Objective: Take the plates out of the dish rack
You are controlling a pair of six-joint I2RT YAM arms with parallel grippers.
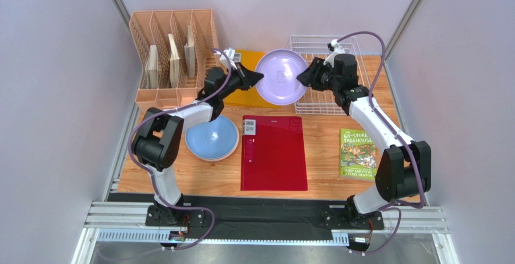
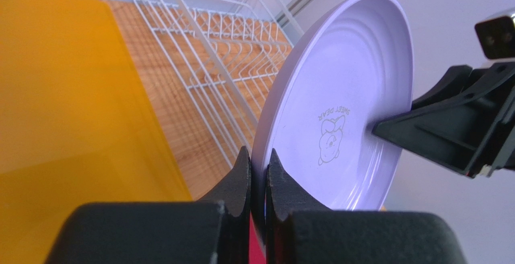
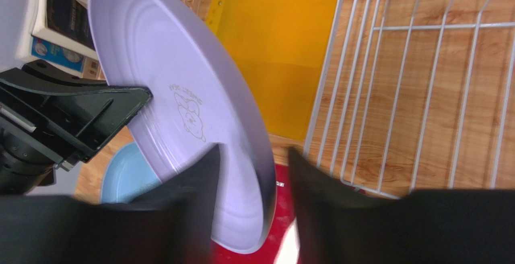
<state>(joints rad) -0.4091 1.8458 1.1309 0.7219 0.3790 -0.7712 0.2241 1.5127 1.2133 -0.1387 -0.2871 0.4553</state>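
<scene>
The lavender plate (image 1: 280, 75) is off the table (image 1: 326, 149) and out of the dish rack (image 1: 314, 98), held in the air between the two arms. It hangs over the gap between a yellow folder (image 1: 251, 95) and the rack's near-left corner. It is tilted up on edge, with its hollow face and a small bear drawing at the centre turned toward the top camera.

The left pincer (image 2: 259, 161) is closed tight on the plate's rim, one finger on each face. The right pincer (image 3: 254, 152) sits at the opposite rim with its fingers spread. The rim lies between them, and a clear gap shows on the outer side.

The white wire dish rack stands at the far right of the table. A light blue plate (image 1: 211, 138) lies flat on the table beside the left arm. A red folder (image 1: 274, 152) lies at the middle, a green paperback (image 1: 358, 152) at the right, and a peach file organizer (image 1: 175, 53) holding books at the far left.
</scene>
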